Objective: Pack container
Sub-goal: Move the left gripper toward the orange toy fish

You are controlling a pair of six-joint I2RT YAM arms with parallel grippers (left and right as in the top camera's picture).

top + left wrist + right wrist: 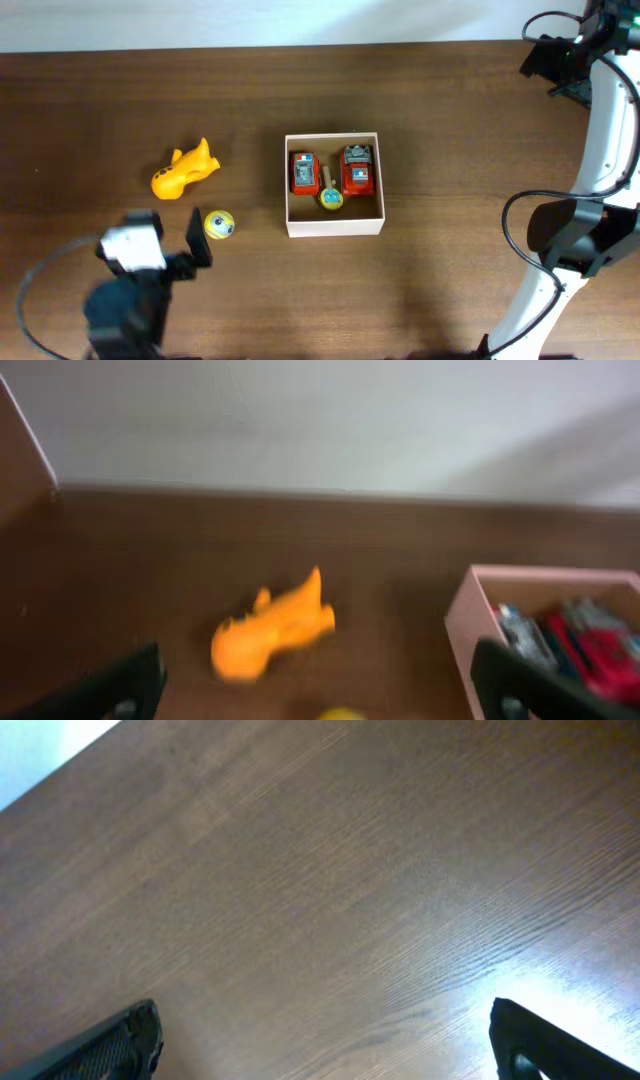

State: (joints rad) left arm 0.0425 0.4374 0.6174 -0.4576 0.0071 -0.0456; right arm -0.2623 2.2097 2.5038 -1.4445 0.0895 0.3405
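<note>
Container (pixel 334 228): two red cars (pixel 304 172) inside; orange toy (pixel 184 170), yellow ball (pixel 219 225) outside.

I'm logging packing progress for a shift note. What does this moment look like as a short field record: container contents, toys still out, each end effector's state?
container: container, open-top
inside: red vehicle, second red vehicle, small yellow-and-blue toy between them
outside: orange toy, yellow ball, both left of the container
left: left end effector open, empty, near the yellow ball
right: right end effector open, empty, over bare table
</note>
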